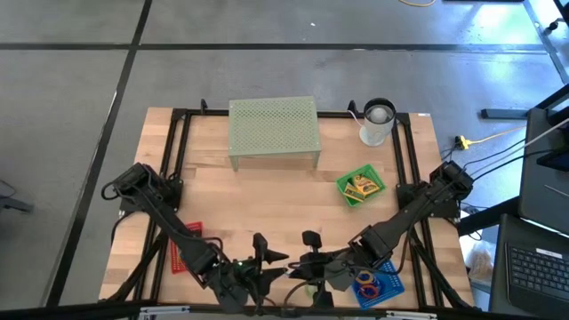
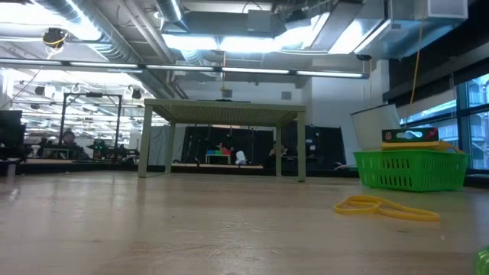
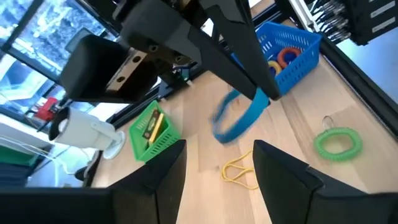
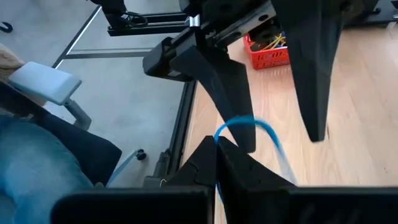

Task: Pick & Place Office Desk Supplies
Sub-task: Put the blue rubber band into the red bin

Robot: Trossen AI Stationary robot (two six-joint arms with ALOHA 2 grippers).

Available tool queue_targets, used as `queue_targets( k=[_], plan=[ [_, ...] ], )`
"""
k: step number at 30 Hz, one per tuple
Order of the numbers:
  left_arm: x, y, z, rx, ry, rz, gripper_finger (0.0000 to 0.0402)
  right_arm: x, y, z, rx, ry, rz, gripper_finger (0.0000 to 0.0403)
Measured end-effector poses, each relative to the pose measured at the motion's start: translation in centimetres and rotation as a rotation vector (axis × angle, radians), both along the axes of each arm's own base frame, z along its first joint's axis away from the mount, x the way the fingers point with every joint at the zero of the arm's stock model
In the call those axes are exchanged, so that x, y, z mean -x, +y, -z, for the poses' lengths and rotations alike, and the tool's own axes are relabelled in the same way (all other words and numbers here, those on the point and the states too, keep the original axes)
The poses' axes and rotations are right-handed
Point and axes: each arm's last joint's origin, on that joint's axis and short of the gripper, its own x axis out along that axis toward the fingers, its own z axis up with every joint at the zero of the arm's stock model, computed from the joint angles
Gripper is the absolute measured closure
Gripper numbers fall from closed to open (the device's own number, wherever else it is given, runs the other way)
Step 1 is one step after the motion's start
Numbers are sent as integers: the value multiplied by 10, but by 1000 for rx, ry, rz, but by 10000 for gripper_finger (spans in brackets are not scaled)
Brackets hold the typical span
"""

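The right tool [image 4: 217, 163] was clenched on a blue ring [image 3: 239, 116] just beside the blue tray [image 3: 292, 46], which already held rings. The left tool [image 3: 214, 165] stood released nearby. A green ring [image 3: 337, 142] and yellow band [image 3: 239, 171] remained on the desk [image 3: 311, 186]; sorting looked partly done.

Grey concrete floor [image 1: 80, 98] spreads all around the wooden table [image 1: 267, 204], crossed by dark seams. Beyond the table, the low view opens onto a big workshop hall: bright strip lights [image 2: 229, 42] on an open ceiling of ducts, windows [image 2: 474, 107] at the table's right. A dark chair [image 4: 43, 84] stands just off the table's edge.
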Motion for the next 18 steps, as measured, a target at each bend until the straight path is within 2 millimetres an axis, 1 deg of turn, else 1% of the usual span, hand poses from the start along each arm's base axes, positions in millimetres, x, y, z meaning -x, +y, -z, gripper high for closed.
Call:
queue_targets(
  k=[4, 10, 14, 18],
  plan=[
    [3, -3, -1, -24, 7, 22, 224, 0, 0, 0, 0, 0, 0, 398],
    [-1, -3, -1, 32, 30, 99, 238, -1, -2, 0, 0, -1, 5, 398],
    [-5, 1, -1, 43, 24, 86, 263, -1, -2, 0, 1, -1, 6, 398],
    [-5, 1, -2, 38, 19, 73, 304, -1, -2, 0, 1, -1, 6, 398]
  ],
)
